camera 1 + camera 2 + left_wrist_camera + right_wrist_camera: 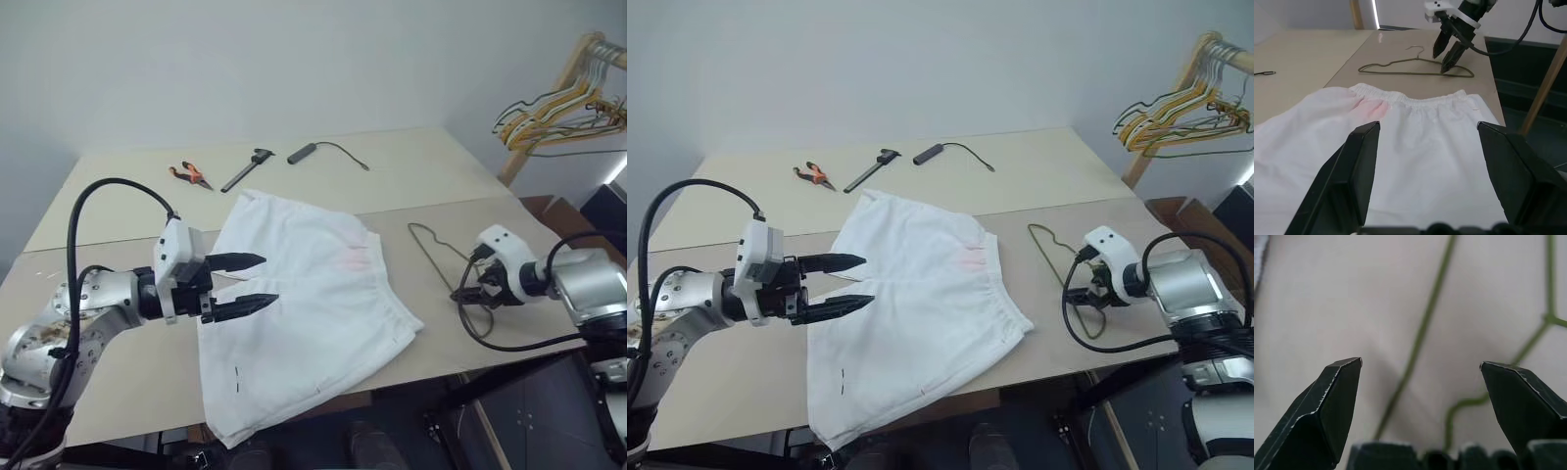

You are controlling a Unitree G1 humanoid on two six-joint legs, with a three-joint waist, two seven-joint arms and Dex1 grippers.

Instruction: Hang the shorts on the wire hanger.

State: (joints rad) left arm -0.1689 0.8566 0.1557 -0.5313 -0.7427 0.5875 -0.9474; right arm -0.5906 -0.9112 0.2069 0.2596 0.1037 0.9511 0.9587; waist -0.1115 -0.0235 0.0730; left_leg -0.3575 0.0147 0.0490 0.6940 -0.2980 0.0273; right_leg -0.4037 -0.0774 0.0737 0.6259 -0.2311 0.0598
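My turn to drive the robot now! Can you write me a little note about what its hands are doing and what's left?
Left end effector: open, empty, over the white shorts.
Right end effector: open, empty, tips down at the wire hanger, not gripping it.
Shorts lie spread flat on the table; hanger lies flat beside their waistband.
Done: nothing hung yet.
Left: pick up the hanger, get the shorts onto it.
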